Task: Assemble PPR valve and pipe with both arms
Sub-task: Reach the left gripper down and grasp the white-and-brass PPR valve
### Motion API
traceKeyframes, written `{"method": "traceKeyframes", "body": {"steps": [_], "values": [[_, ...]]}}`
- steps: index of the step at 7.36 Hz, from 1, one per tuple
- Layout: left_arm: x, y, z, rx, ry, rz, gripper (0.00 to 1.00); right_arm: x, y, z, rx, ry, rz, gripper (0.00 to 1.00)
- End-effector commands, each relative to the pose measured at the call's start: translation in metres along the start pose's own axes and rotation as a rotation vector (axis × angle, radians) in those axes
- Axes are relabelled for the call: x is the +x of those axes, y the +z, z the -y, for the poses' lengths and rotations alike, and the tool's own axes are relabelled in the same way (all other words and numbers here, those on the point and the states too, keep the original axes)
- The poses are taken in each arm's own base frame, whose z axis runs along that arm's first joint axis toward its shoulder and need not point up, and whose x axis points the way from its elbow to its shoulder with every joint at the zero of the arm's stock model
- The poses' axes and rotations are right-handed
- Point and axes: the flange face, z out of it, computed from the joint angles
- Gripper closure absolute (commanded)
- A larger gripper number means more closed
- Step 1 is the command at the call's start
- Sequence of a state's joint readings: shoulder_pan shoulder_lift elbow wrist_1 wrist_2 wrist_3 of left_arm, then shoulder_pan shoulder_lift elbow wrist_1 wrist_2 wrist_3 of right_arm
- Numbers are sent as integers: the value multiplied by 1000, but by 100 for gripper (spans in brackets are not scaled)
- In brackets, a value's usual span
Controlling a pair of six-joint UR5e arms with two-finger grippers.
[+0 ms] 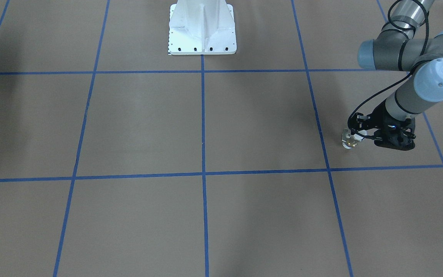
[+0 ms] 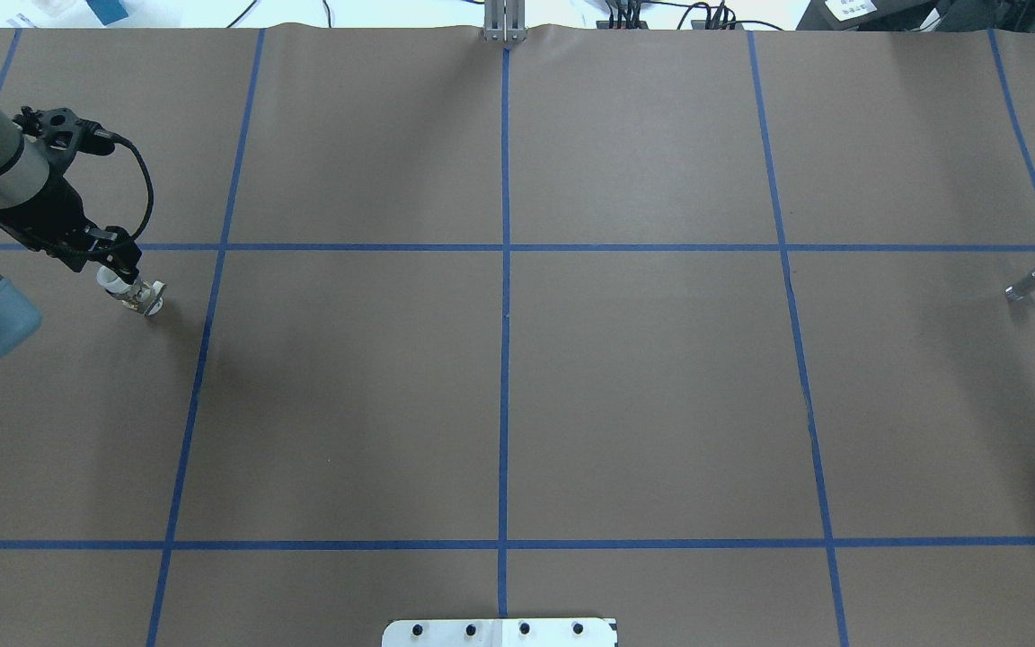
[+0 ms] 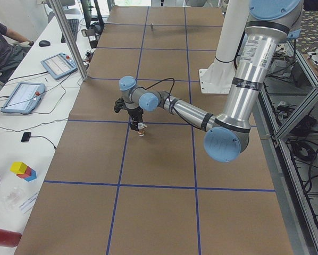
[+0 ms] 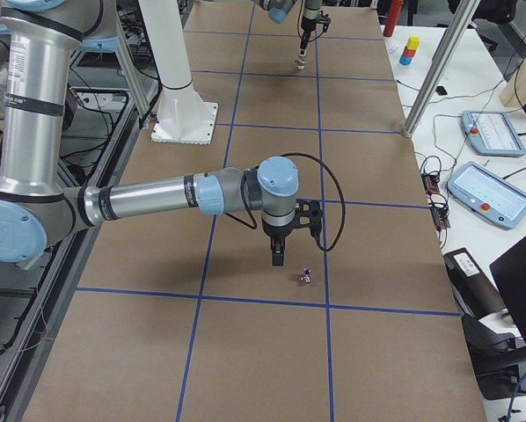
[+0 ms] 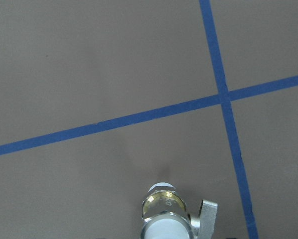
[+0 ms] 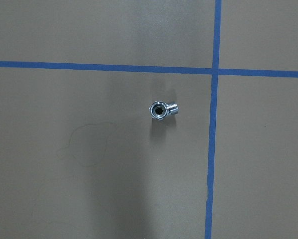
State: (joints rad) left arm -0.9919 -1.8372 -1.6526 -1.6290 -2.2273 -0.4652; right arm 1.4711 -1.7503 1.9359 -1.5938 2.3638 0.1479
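My left gripper (image 2: 113,273) is closing on the white upper end of the PPR valve (image 2: 138,296), which has a brass middle, white ends and a pale side lever. The valve stands below it at the table's left, on the brown surface. It also shows in the front view (image 1: 349,140) and the left wrist view (image 5: 164,215). The pipe (image 2: 1028,282), a short silvery stub, lies alone at the far right, mouth towards the right wrist view (image 6: 163,109). My right gripper (image 4: 279,260) hovers beside the pipe (image 4: 306,278); I cannot tell if it is open.
Blue tape lines divide the brown table into squares. The white bolted pedestal (image 1: 202,30) stands at the robot's edge of the table, in the middle. A metal post (image 3: 68,37) and a desk with tablets (image 3: 21,96) stand along the far side.
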Motion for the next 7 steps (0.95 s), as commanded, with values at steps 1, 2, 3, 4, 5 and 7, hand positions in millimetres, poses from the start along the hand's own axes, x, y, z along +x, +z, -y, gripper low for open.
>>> {"method": "traceKeyframes", "body": {"steps": [1, 2, 3, 4, 5, 7], "values": [[0, 6, 2, -10, -1, 3, 31, 0, 0, 0, 0, 1, 0, 1], [2, 8, 1, -14, 0, 3, 40, 0, 0, 0, 0, 1, 0, 1], [3, 7, 1, -13, 2, 0, 67, 0, 0, 0, 0, 1, 0, 0], [4, 6, 1, -13, 4, -2, 100, 0, 0, 0, 0, 2, 0, 1], [5, 5, 1, -12, 5, -2, 100, -1, -1, 0, 1, 3, 2, 1], [27, -11, 3, -25, 14, -79, 100, -1, -1, 0, 1, 9, 2, 1]]}}
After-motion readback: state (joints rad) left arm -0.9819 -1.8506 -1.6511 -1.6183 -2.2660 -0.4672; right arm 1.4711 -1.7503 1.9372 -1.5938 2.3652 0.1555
